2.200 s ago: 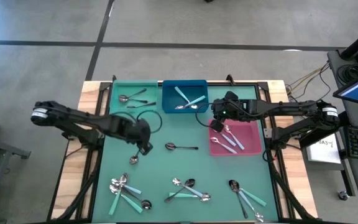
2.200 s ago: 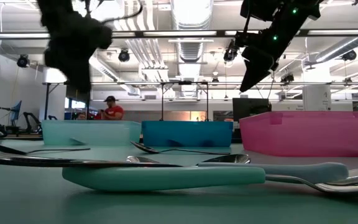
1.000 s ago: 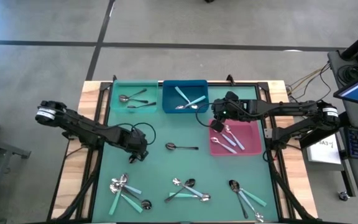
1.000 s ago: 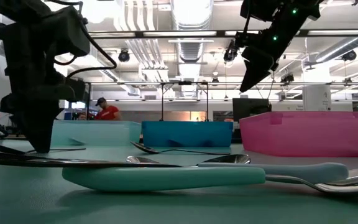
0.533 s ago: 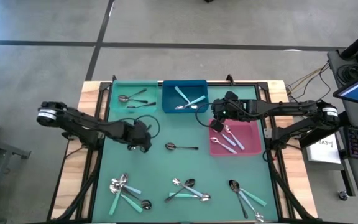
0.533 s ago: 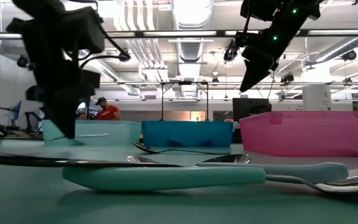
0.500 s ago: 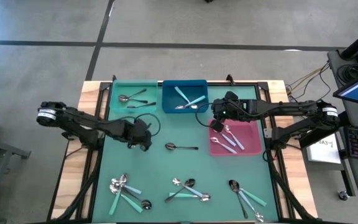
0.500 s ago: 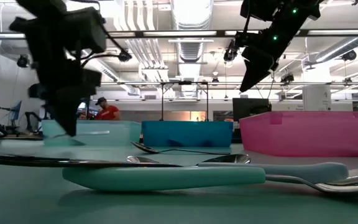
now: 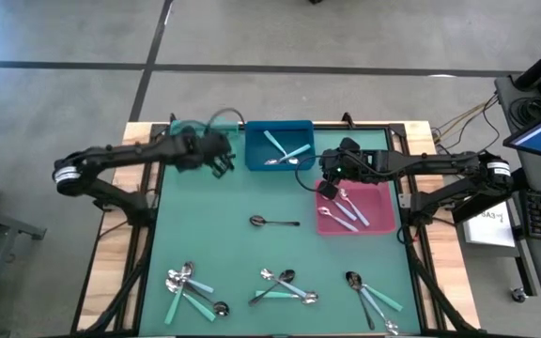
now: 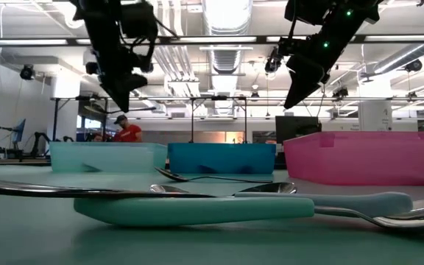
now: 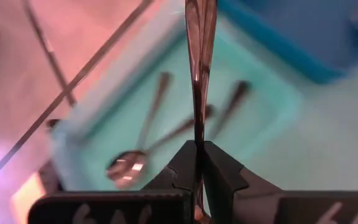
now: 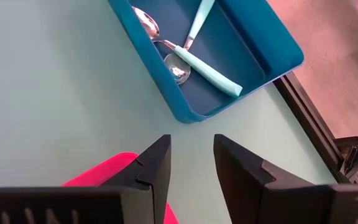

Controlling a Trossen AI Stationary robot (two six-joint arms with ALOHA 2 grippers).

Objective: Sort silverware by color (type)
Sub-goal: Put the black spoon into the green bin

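Currently held: dark spoon [image 11: 199, 68], clamped by its handle tip in left gripper [image 11: 199, 163] above turquoise bin [image 11: 270, 121]; slender grip, so possible pivot and drop outside on early release; right gripper [image 12: 191, 163] waiting, jaws apart, beside blue bin [image 12: 278, 50].

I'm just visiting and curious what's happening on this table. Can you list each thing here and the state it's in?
Left gripper: shut on a dark spoon, above the teal bin.
Right gripper: open, empty, hovering at the pink bin.
Teal bin: holds dark spoons.
Blue bin: holds turquoise-handled spoons.
Lone spoon: lying unsorted mid-table.
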